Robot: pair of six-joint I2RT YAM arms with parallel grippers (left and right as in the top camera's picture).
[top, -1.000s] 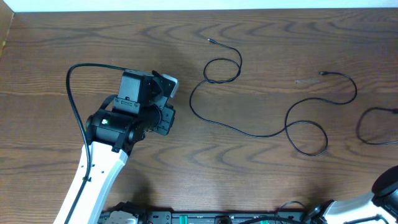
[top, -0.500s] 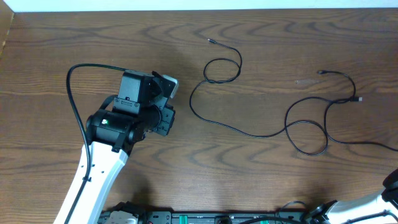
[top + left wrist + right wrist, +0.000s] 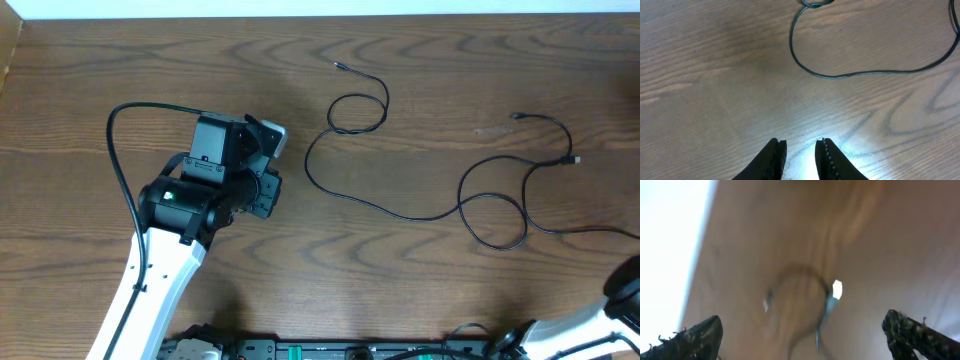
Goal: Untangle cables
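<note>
The table (image 3: pixel 90 70) gives us open wood at the far left and along the far edge. The left arm (image 3: pixel 160 270) blocks the left-centre, rising from the near edge. The cables (image 3: pixel 460 203) cross the centre and right in flat loops (low, but easy to snag). Ahead of the left pincer (image 3: pixel 801 145), we have bare wood up to the nearest cable curve.

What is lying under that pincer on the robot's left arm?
Only bare wooden table shows below the left pincer, whose fingers hold nothing. A thin black cable lies farther ahead, apart. From overhead the arm itself covers that spot.
</note>
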